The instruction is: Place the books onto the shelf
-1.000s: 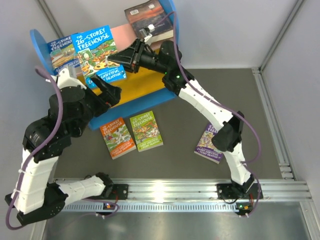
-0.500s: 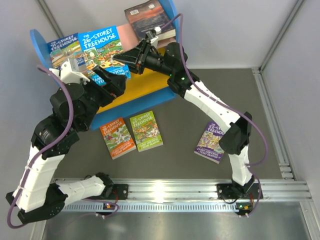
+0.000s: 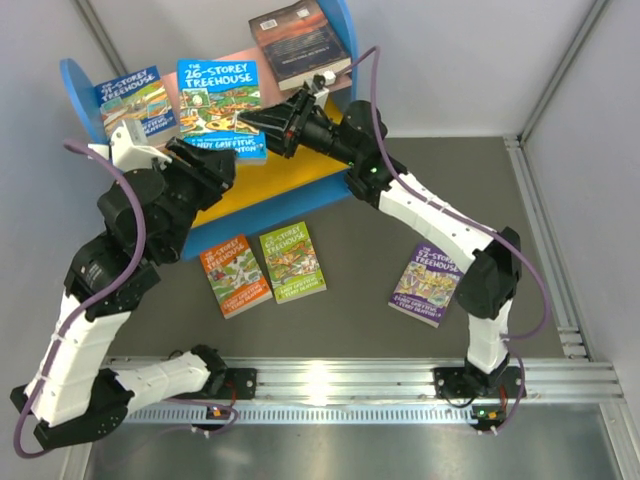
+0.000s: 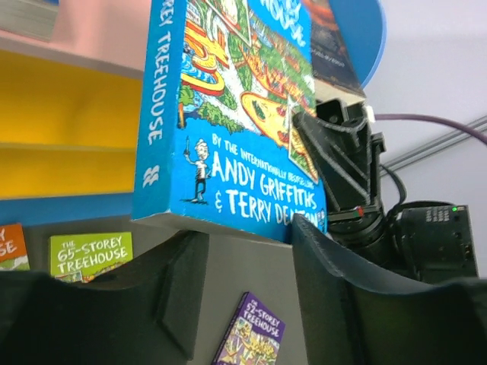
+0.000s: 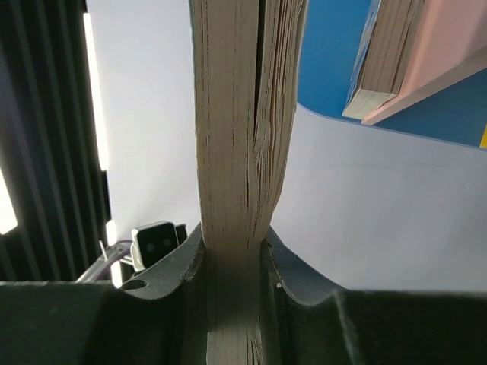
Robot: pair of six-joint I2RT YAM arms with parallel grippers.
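The blue glossy "26-Storey Treehouse" paperback (image 3: 222, 108) hangs over the small shelf with blue side panels, pink top and yellow boards (image 3: 270, 168). The right pincer (image 3: 250, 120) holds it by one edge only, clamped on the page block. The left pincer (image 4: 247, 258) waits under its lower edge, jaws apart. We judge the thin book could swivel in that one-sided grip, or snag on the left pincer and drop to the grey worktop (image 3: 350, 270).

The right gripper (image 3: 250, 122) pinches the right edge of a blue book (image 3: 218, 100) over the pink top of the shelf (image 3: 72, 80), the left gripper (image 3: 210, 162) just beneath it, while an orange book (image 3: 235, 276), a green book (image 3: 290, 262) and a purple book (image 3: 428, 286) lie flat on the table (image 3: 350, 335).
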